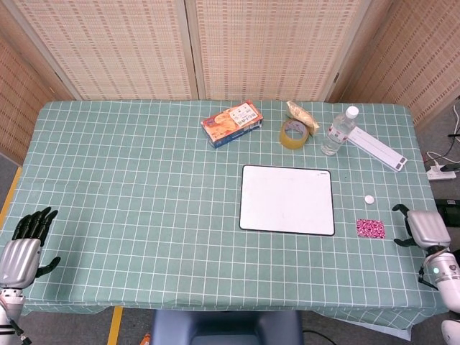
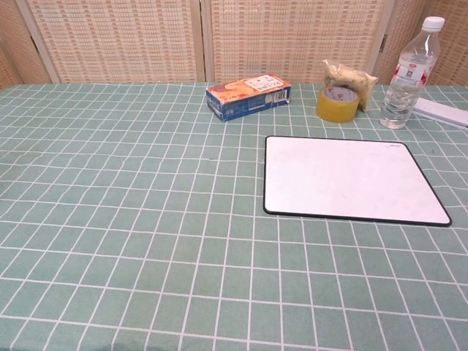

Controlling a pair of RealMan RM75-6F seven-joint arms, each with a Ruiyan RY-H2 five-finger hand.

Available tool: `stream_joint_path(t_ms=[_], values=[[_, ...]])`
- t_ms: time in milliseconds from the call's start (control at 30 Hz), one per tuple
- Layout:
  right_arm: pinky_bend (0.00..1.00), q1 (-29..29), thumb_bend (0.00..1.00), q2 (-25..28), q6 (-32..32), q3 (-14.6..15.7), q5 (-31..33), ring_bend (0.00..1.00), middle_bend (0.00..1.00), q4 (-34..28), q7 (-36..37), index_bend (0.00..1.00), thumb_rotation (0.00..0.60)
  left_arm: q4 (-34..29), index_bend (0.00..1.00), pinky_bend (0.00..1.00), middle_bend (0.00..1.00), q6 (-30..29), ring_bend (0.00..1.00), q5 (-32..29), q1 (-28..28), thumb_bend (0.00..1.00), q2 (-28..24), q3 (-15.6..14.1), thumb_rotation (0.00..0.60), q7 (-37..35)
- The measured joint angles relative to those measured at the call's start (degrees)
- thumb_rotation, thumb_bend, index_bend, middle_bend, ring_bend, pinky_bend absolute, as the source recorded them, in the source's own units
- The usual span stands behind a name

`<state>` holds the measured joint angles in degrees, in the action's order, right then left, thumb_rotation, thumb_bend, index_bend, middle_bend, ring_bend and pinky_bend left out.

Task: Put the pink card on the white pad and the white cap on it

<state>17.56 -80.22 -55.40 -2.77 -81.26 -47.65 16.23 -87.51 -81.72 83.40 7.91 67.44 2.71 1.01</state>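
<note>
Chest view shows neither hand, nor the pink card (image 1: 371, 228) and white cap (image 1: 369, 199); the white box (image 2: 442, 112) at 3 o'clock is cut off

Checked cloth tablecloth (image 1: 144, 180); smooth matt white pad (image 1: 287, 199); clear plastic bottle (image 1: 338, 131).

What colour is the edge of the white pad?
Black: a thin dark border runs round the white pad, clearest in the chest view.

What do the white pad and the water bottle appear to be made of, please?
The white pad looks like a thin flat sheet with a smooth matte white face and a dark edge; rubber or plastic, I cannot tell. The water bottle looks like clear glossy plastic: the screen shows through it, and it has a white cap.
</note>
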Motion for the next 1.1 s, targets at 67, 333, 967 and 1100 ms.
stream_joint_path(t_ms=[67,333,967,1100], values=[[0.60,0.2,0.00,-0.2,0.4,0.0,0.1,0.64,0.78,0.2,0.0,0.27,0.600,0.1,0.00,0.00,0.00,0.1,0.00,-0.2,-0.1,0.17,0.0,0.0,0.600,0.0],[0.60,1.4,0.00,-1.4,3.3,-0.3,1.3,0.66,0.81,1.6,0.2,0.30,0.600,0.4,0.00,0.00,0.00,0.3,0.00,-0.8,-0.4,0.17,0.2,-0.1,0.600,-0.1],[0.60,4.7,0.00,-2.3,8.3,0.8,0.2,0.69,0.83,2.4,3.7,0.35,0.600,1.1,0.00,0.00,0.00,-0.8,0.00,-0.7,-1.4,0.17,0.3,-0.1,0.600,-1.8],[0.60,5.3,0.00,-1.3,9.6,0.8,0.5,0.69,0.84,0.9,4.0,0.37,0.600,1.3,0.00,0.00,0.00,-0.8,0.00,-0.6,-1.4,0.17,0.2,0.0,0.600,-2.1]])
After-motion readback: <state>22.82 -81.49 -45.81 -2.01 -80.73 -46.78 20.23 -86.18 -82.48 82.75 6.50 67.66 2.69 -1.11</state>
